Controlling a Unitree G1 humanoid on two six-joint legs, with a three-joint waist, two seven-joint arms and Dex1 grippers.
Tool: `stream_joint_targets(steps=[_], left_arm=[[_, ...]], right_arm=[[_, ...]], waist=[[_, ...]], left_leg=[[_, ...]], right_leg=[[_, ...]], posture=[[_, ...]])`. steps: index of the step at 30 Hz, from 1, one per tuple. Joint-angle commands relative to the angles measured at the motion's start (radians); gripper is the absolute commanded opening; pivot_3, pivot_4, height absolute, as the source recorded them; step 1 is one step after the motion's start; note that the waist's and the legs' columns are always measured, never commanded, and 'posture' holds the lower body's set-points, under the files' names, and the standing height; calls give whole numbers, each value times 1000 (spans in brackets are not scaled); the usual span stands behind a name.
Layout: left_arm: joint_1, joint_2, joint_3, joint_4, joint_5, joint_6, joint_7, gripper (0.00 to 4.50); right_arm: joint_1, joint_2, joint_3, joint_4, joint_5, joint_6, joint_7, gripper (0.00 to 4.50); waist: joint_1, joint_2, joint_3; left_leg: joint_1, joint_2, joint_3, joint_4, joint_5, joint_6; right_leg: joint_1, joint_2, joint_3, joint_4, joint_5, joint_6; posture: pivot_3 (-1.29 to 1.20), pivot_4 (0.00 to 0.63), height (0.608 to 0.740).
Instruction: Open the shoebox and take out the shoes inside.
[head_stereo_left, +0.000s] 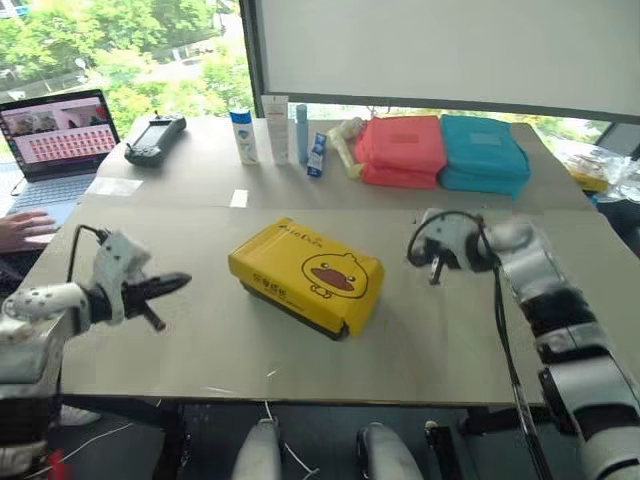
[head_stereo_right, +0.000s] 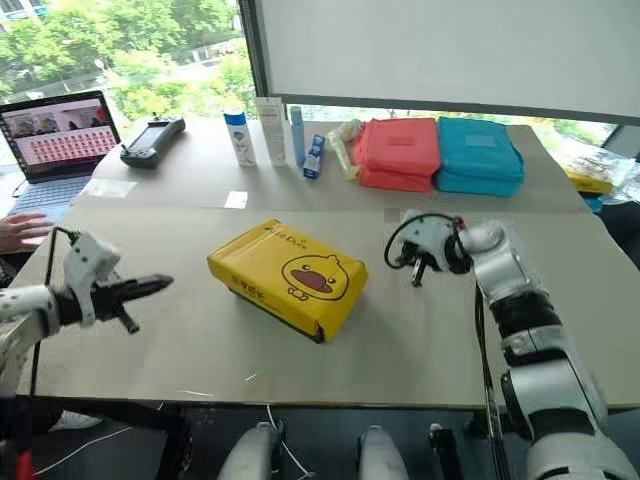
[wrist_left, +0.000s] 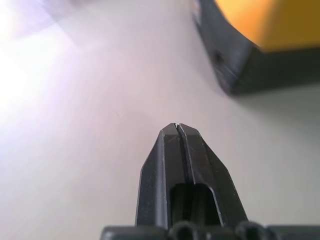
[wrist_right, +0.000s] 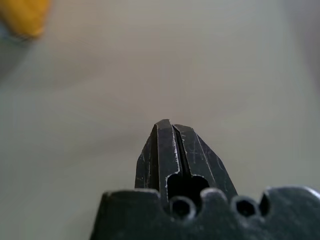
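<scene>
Rectangular cardboard shoebox (head_stereo_left: 306, 276), glossy yellow lid with duck face, dark base, lies closed at the middle of the smooth grey table (head_stereo_left: 420, 350). Left gripper (head_stereo_left: 178, 281) and right gripper (head_stereo_left: 434, 274) flank it, black fingers pressed together, empty.

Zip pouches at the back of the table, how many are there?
2. The coral-pink pouch lies at the far edge of the table, and the teal pouch sits right beside it, on the robot's right. Nothing seems stacked behind them, though something flat could be hidden.
</scene>
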Motion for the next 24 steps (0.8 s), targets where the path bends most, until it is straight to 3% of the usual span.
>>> stream_joint_targets(steps=[1,7,12,18,24], left_arm=[[-206,-72,-105,295,136,-230,37,3],[-374,-189,-195,609,229,-455,22,3],[-391,-280,-225,674,246,-525,-2,3],[-290,-290,-230,505,215,-459,-74,3],[-75,-211,-208,113,144,-247,-117,3]], right_arm=[[87,-46,-32,-288,81,197,67,39],[141,-43,-60,-478,170,376,43,39],[111,2,-68,-478,198,407,-31,39],[-1,86,-40,-224,171,261,-118,39],[-148,197,1,75,142,77,-131,39]], waist=[[-8,-1,0],[-17,-4,0],[-10,-5,1],[-12,-6,0],[-22,-6,0]], left_leg=[[0,0,0,1,0,0],[-1,-1,0,3,0,-2],[-1,-1,0,1,0,-2],[-1,-1,0,2,0,-3],[-1,-1,0,-1,2,-2]], right_leg=[[0,0,0,0,1,1],[-1,-1,2,-2,2,0],[-1,-1,2,-2,4,4],[0,-1,2,-2,4,4],[0,-1,2,-2,4,4]], posture=[[0,150,715],[0,150,715],[0,150,715],[0,150,715],[0,150,715]])
